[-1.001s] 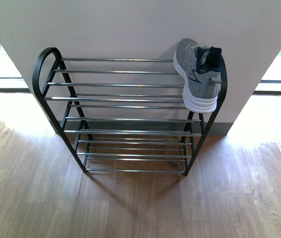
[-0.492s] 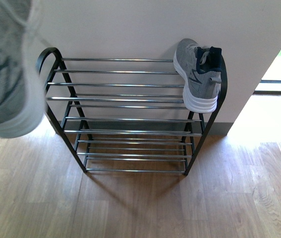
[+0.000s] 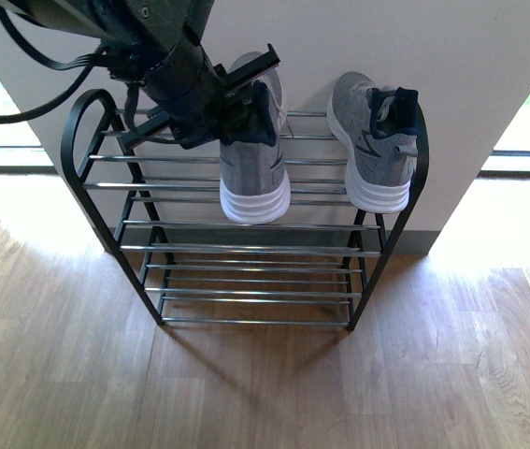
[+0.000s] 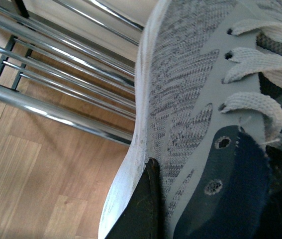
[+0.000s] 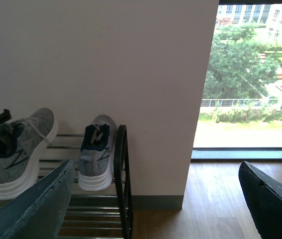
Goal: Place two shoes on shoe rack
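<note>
The left tool (image 3: 236, 98) is clamped on the collar of the second sneaker (image 3: 257, 173), over the shoe rack's (image 3: 87, 168) top rods, at nine o'clock of the shelved sneaker (image 3: 377, 150). Settle the sole flat across the rods before letting go. The right tool (image 5: 155, 167) gapes wide, empty.

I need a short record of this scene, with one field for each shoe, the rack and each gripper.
held shoe: gripped by the left gripper, over the top tier of the rack, near the middle; contact with the rods unclear
other shoe: on the top tier, at the right end
rack: black frame, silver rods, standing against the wall
right gripper: open, holding nothing
</note>
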You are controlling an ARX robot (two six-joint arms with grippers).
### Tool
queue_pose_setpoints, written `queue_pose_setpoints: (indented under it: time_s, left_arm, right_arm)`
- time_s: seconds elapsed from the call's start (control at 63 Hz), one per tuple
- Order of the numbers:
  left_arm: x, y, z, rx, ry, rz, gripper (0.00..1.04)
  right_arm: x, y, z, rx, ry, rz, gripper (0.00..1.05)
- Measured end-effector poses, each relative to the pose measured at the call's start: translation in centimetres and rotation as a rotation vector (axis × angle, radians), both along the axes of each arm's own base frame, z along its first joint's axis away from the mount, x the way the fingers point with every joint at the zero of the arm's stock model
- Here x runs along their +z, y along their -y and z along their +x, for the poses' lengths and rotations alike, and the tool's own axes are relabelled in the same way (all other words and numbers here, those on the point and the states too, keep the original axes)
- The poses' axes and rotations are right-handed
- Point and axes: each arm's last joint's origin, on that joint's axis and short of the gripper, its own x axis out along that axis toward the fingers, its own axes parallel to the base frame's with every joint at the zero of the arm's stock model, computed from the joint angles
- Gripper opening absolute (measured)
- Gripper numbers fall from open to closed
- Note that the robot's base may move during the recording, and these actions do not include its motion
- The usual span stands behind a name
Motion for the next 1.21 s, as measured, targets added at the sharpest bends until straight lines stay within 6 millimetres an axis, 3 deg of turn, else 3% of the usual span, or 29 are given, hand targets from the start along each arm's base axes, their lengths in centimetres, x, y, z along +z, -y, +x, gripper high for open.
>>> queue_pose_setpoints:
  time_s: [0.334,0.826,1.017,1.207]
  left_arm:
    - [-2.4,2.7,3.9,-0.111,-0.037,0.011,0.02]
    - [-2.8,6.0,5.8,-0.283,-0.033,0.111,0.02]
    - [-2.1,6.1,5.2,-0.289,0.023,0.141,0.37]
    - [2.9,4.6,2.8,-0.227,0.166,0.176,0.70]
  right_arm:
    - [0.0,0.0,0.0,0.000,0.000,0.000,0.96]
    - [0.0,0.0,0.0,0.000,0.000,0.000,0.96]
    - [0.0,0.0,0.0,0.000,0.000,0.000,0.96]
    - [0.0,0.0,0.0,0.000,0.000,0.000,0.96]
